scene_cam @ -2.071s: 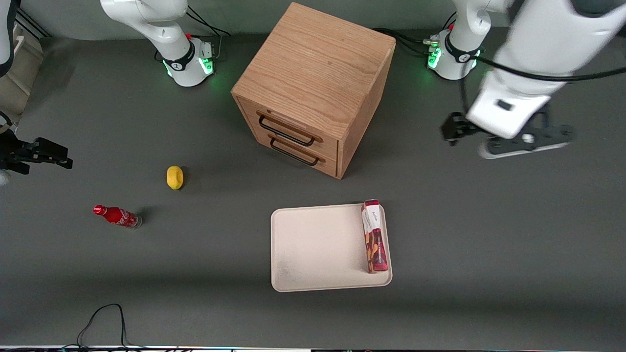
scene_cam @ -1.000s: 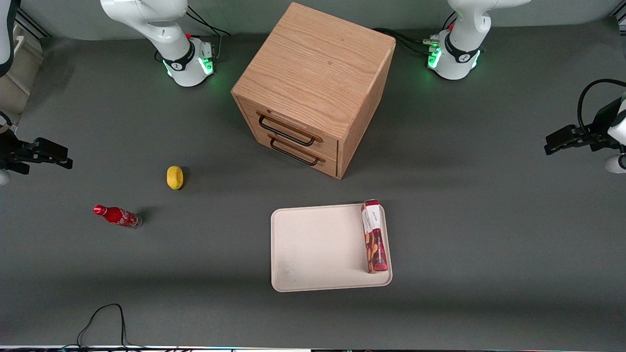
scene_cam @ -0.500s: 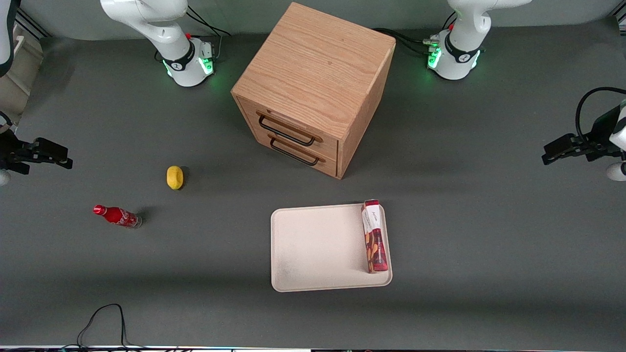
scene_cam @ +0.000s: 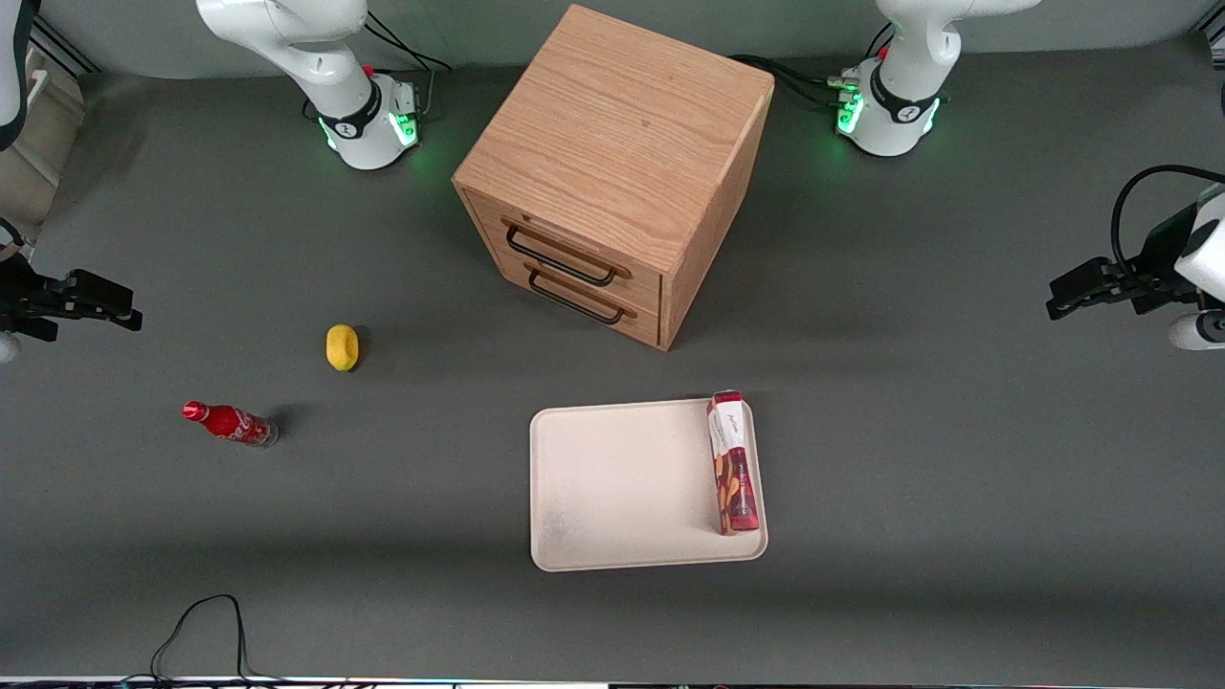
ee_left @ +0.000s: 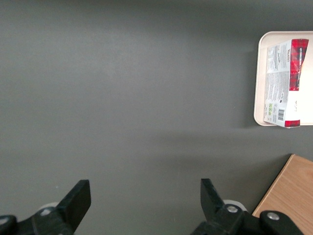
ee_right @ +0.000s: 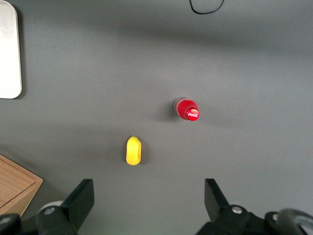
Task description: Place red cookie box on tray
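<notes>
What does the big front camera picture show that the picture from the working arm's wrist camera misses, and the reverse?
Only the front view shows the small red cola bottle, the yellow lemon-like object, the cabinet's two black drawer handles and both arm bases.

Only the left wrist view shows the cookie box's white printed panel with a barcode, and the open gripper over bare grey table.

Both show the dark red tartan cookie box lying on the cream-white rectangular tray, and the wooden drawer cabinet.
</notes>
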